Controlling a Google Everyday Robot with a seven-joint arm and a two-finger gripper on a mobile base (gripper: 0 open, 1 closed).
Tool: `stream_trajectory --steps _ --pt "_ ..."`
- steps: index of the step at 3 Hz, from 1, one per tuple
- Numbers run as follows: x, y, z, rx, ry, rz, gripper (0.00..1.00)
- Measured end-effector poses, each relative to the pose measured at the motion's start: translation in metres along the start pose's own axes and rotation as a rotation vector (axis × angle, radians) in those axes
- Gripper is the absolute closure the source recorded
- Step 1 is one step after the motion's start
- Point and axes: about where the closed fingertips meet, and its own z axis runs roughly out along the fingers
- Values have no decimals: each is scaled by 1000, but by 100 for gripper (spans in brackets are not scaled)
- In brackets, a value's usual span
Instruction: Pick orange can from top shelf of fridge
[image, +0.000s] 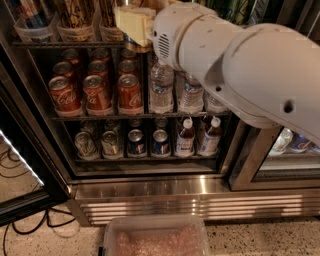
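Note:
Tall orange-gold cans (75, 14) with black script stand in clear trays (76, 33) on the top shelf (60, 44) of the fridge (150, 192). My gripper (132, 24), cream-coloured at the end of the big white arm (235, 65), is at the front of the top shelf, just right of those cans. The base of one more orange can (134, 45) shows right under it. The arm hides the rest of that can and the shelf's right part.
Red Coca-Cola cans (97, 92) and water bottles (161, 87) fill the middle shelf. Small cans (135, 142) and bottles (186, 137) fill the bottom shelf. Green cans (235, 10) are at top right. A clear plastic bin (155, 237) lies on the floor; the open door (20, 165) is left.

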Motion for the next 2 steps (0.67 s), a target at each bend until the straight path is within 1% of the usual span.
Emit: stream_trajectory --steps 1,2 --pt "-2 2 -4 1 -1 1 100" --pt "-3 8 -1 -27 10 -12 100"
